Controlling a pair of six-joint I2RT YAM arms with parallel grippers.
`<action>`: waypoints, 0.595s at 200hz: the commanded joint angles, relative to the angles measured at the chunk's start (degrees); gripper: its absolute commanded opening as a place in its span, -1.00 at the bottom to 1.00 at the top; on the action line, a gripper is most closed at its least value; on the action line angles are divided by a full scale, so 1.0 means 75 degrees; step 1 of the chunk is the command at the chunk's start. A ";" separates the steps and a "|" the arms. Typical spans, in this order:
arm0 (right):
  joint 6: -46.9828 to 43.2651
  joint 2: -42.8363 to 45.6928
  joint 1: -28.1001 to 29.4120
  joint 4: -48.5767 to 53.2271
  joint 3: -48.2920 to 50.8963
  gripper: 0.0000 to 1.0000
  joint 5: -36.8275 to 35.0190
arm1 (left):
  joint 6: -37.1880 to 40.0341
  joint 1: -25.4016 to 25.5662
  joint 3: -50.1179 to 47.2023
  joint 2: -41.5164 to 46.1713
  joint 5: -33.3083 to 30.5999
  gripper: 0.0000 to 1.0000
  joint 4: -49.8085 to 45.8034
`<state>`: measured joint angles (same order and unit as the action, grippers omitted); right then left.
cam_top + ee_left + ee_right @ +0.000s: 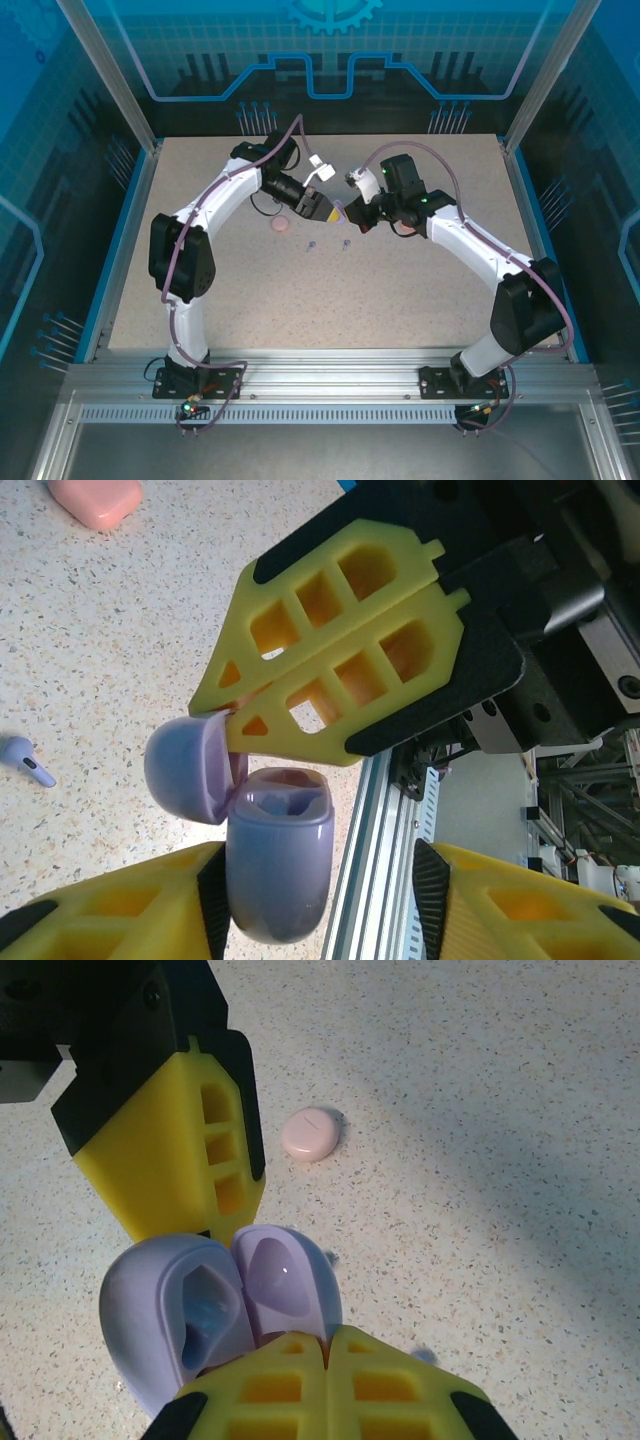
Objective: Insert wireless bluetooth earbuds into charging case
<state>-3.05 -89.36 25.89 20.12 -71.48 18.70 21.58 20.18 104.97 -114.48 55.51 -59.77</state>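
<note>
A purple charging case [278,865] hangs in the air with its lid [185,770] swung open. My right gripper [325,1345] is shut on the lid's rim [285,1270] and carries the case. My left gripper [322,890] is open around the case body. Its left pad [213,900] touches the body, and the right pad [432,890] stands well apart from it. Both grippers meet over mid-table [335,210]. Two purple earbuds [311,245] [346,243] lie on the table below. One earbud [25,760] also lies at the left of the left wrist view.
A closed pink case [281,224] lies on the speckled table just left of the grippers, also pink case [312,1133]. The metal frame rail [385,850] runs behind the purple case in the left wrist view.
</note>
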 commanded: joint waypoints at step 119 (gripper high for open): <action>0.0181 -0.0120 0.0099 -0.0011 -0.0278 -1.00 0.0313 | 0.0099 -0.0022 0.0031 -0.0133 0.0393 -0.20 0.0140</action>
<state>-2.39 -89.38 25.89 20.08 -71.72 19.86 21.54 20.18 104.97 -114.67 56.01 -59.46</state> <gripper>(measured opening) 0.054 0.414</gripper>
